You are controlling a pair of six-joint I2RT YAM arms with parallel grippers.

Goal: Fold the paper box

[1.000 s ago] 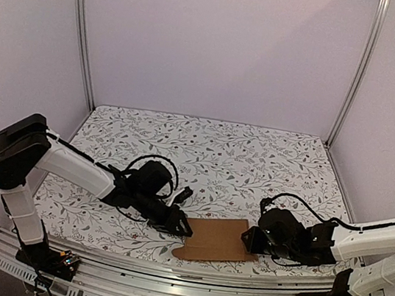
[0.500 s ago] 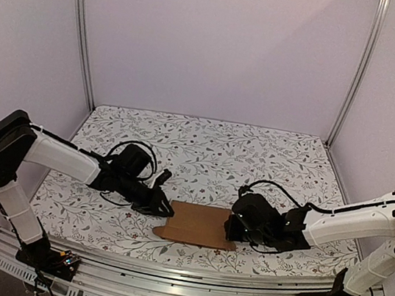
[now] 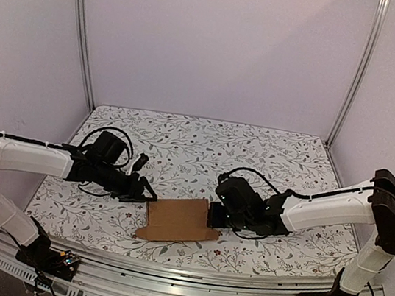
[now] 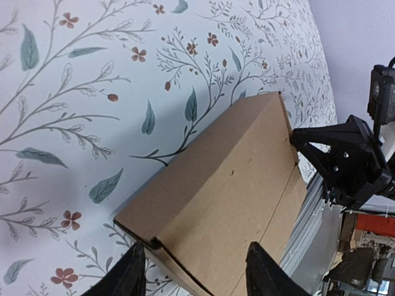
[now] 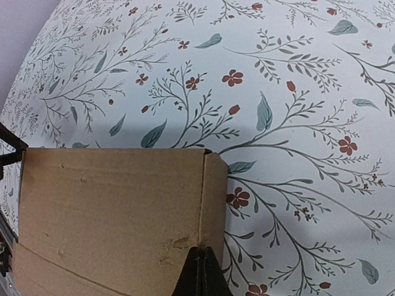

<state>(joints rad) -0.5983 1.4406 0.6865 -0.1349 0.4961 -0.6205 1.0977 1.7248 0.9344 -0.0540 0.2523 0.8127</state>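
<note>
The paper box [image 3: 179, 220] is a brown cardboard box with raised sides, lying on the floral cloth near the table's front, between the two arms. My left gripper [image 3: 144, 194] is at its left end and open. In the left wrist view the box [image 4: 228, 191] has its near corner between my spread left gripper [image 4: 197, 277] fingers, not pinched. My right gripper [image 3: 211, 214] is at the box's right end. In the right wrist view the right gripper [image 5: 199, 271] is shut, its tips resting on the box [image 5: 111, 209] at the crease of a narrow end flap.
The aluminium rail [image 3: 178, 279] runs along the near table edge, just in front of the box. Pale walls and metal posts [image 3: 80, 34] enclose the floral table [image 3: 205, 149]. The right gripper's black body [image 4: 345, 160] shows beyond the box in the left wrist view.
The box has slid left and a little away from the front edge, with the right gripper following it and closing. The left arm has drawn back to the left and its jaws have widened.
</note>
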